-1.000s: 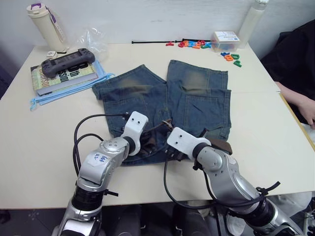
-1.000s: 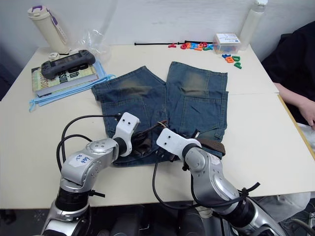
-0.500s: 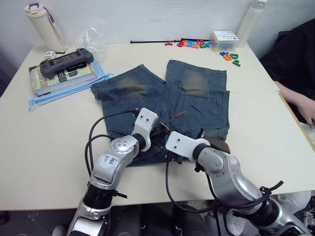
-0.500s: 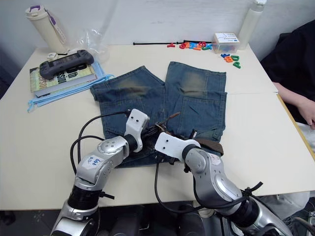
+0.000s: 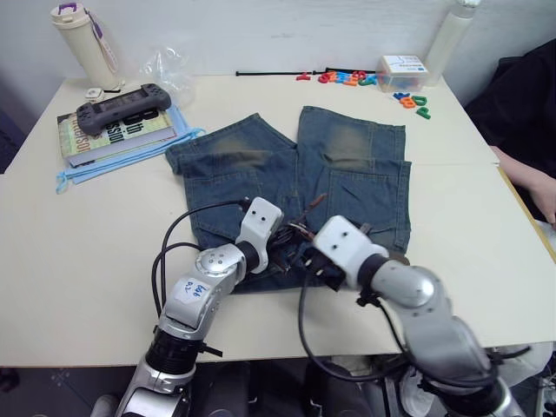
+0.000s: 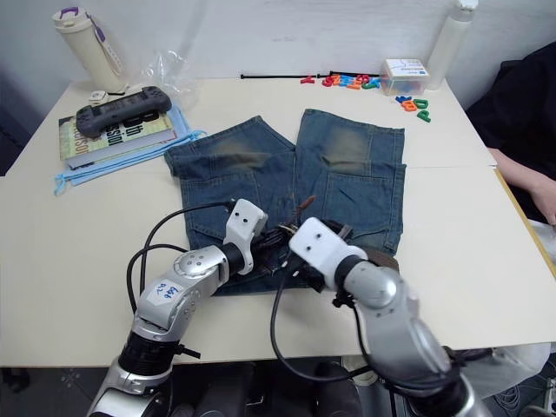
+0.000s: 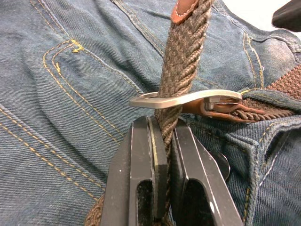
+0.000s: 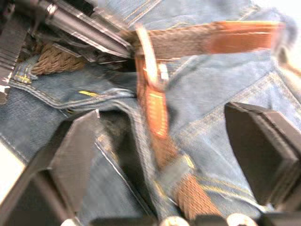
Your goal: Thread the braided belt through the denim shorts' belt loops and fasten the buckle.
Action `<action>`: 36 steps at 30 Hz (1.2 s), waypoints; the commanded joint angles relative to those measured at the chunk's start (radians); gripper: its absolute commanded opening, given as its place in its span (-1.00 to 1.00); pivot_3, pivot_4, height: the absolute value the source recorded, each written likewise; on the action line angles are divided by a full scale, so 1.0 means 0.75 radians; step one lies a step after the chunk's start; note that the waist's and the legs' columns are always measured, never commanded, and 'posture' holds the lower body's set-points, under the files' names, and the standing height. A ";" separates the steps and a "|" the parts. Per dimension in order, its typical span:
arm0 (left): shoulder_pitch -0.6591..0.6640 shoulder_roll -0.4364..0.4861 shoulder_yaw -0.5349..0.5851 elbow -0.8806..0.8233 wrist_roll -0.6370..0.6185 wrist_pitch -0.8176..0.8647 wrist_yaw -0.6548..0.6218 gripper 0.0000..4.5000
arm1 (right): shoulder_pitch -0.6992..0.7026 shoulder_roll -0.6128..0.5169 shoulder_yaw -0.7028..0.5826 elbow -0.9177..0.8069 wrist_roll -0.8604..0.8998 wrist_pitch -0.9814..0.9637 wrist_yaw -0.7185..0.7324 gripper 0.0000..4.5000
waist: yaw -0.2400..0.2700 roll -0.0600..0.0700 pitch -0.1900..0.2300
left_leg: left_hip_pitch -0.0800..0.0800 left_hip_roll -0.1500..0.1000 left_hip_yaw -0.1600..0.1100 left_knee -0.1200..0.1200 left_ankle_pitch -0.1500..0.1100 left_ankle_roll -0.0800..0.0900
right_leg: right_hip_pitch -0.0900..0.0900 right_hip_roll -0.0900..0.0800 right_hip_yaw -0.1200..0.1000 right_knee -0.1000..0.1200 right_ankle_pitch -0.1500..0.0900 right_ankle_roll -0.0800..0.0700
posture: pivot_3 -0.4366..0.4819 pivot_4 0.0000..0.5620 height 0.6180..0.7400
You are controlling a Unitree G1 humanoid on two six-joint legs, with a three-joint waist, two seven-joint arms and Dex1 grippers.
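— Braided strap is through the frame now: the braided belt (image 7: 181,70) runs up through the buckle (image 7: 186,99), its leather tip poking out past it over the denim shorts (image 5: 347,174). A second ago that tip lay low at the waistband; since then it has been lifted and fed forward.

— Who has hold of it?

— The left pincer (image 7: 167,141), fingers clamped together on the strap just below the buckle. The right pincer (image 8: 162,146) hovers over the buckle's tan leather tab with its fingers wide apart, gripping nothing. It has shifted a little up and away from the middle of the waistband over the last second.

— And where does all this sit?

— At the front of the shorts' waistband, on the near edge of the surface, close to the robot. The belt lies along the waistband on both sides, so I judge the threading is done.

— So, fastened?

— Not yet, I think. No prong can be made out through the weave. The strap likely needs drawing tighter first.
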 commanded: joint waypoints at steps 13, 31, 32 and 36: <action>-0.032 0.022 -0.093 0.034 0.079 -0.135 -0.049 -1.00 | -0.301 -0.450 0.276 0.566 -0.238 -1.253 0.057 0.95 | -0.001 -0.001 0.001 | 0.000 -0.002 0.002 0.001 0.006 0.009 | 0.002 -0.001 -0.006 -0.001 0.001 0.002 | -0.05 -0.47 0.63; -0.029 0.129 -0.189 0.038 0.276 -0.290 -0.083 -1.00 | -0.277 -0.350 0.227 0.740 -0.371 -1.402 0.098 -0.51 | -0.002 -0.001 0.001 | 0.000 -0.001 0.001 0.002 0.006 0.008 | 0.002 -0.001 -0.009 0.000 0.001 0.002 | -0.05 -0.47 0.63; -0.030 0.131 -0.186 0.040 0.278 -0.294 -0.087 -1.00 | -0.270 -0.345 0.222 0.729 -0.373 -1.390 0.099 -0.80 | -0.002 -0.001 0.001 | 0.000 -0.001 0.001 0.002 0.006 0.008 | 0.002 -0.001 -0.009 0.000 0.001 0.002 | -0.05 -0.47 0.63; -0.040 0.179 -0.213 0.046 0.332 -0.325 -0.117 -1.00 | -0.235 -0.329 0.206 0.683 -0.385 -1.346 0.104 -0.99 | -0.002 -0.001 0.001 | 0.000 -0.001 0.001 0.002 0.006 0.008 | 0.002 -0.001 -0.009 0.000 0.001 0.002 | -0.05 -0.47 0.63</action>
